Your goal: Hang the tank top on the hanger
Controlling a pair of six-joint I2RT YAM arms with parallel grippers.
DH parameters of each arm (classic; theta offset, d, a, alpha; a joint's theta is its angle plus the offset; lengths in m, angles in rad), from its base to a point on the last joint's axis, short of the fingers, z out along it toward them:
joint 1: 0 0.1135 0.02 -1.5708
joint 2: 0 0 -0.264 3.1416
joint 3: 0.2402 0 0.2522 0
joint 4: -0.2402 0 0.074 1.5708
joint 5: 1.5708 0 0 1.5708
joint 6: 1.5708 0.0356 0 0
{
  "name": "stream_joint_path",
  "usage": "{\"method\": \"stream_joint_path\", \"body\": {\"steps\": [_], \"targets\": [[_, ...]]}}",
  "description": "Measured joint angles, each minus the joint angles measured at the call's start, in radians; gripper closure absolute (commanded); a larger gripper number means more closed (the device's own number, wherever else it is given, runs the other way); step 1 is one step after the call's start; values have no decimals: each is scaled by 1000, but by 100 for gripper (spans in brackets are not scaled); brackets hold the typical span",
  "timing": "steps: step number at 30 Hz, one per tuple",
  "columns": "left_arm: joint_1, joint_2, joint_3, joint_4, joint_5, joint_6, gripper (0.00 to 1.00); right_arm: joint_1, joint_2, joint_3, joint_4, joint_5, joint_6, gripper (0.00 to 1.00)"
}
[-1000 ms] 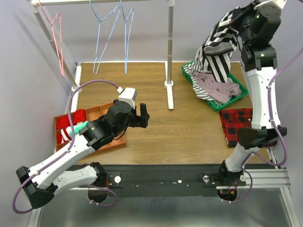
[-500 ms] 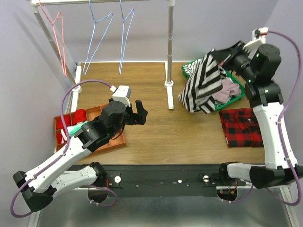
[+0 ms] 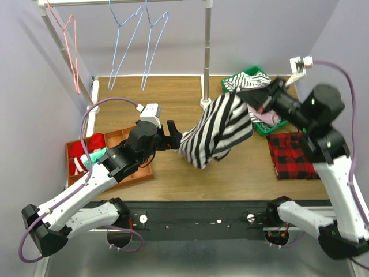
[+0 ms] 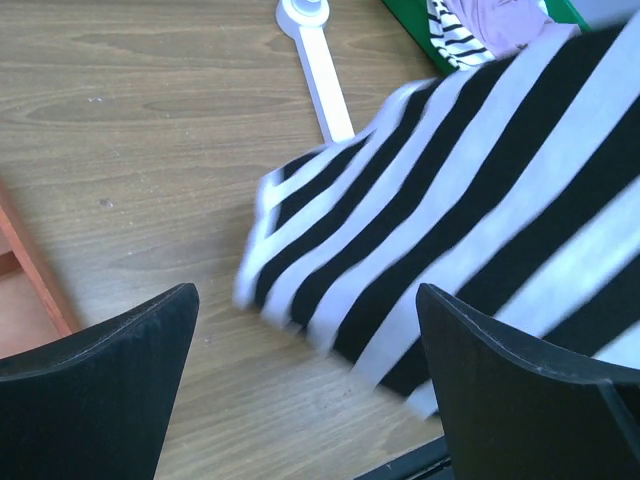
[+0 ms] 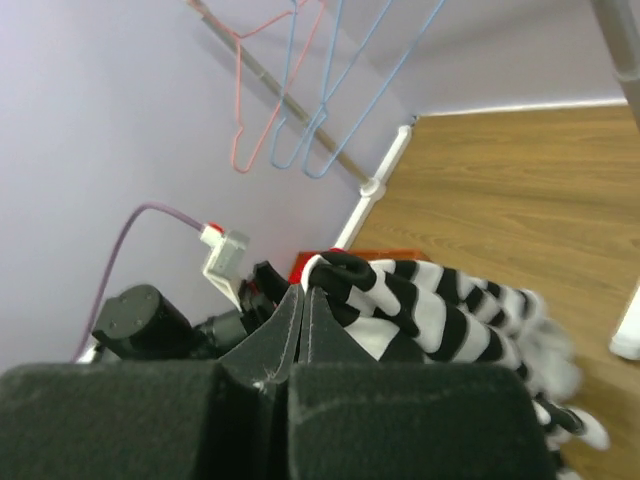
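Note:
The black-and-white striped tank top hangs from my right gripper, which is shut on its top edge. It drapes down and left over the middle of the table, its lower end just above the wood. In the right wrist view the jaws are pinched together on a bunched fold of the top. My left gripper is open and empty beside the top's lower left edge. In the left wrist view the top lies past its wide-open fingers. Two light-blue wire hangers hang on the rail at the back left.
A pink-red hanger hangs at the rail's far left. The rack's white post and foot stand mid-table. A green basket with a pale pink garment is at back right. Plaid cloth lies right, an orange tray left.
My right arm has swung the tank top down and left, from above the green basket to the middle of the table beside the left gripper. The left gripper has barely shifted and stays open.

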Motion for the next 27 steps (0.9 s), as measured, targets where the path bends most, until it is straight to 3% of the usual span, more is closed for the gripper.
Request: {"method": "stream_joint_path", "body": {"steps": [2,3,4,7,11,13,17,23,27], "targets": [[4,1,-10,10,8,-7,1,0,-114,-154,5,53,0,90],[6,0,-19,20,12,-12,1,1,-183,-272,29,73,3,79],[10,-1,-27,23,14,-18,1,0,-230,-363,29,90,11,60],[17,-3,-71,43,20,-39,1,0,-362,-766,26,126,85,40],[30,-3,-143,60,21,-84,1,-1,-402,-1069,-97,140,134,34],[32,-3,-188,62,18,-117,1,-1,-420,-1086,-148,154,130,32],[37,-2,-245,57,-9,-184,4,-1,-362,-1017,-92,179,92,32],[76,29,-269,49,-49,-253,15,29,-61,-864,127,259,1,34],[141,74,-289,70,-60,-281,19,180,207,-677,224,352,-62,34]]}}
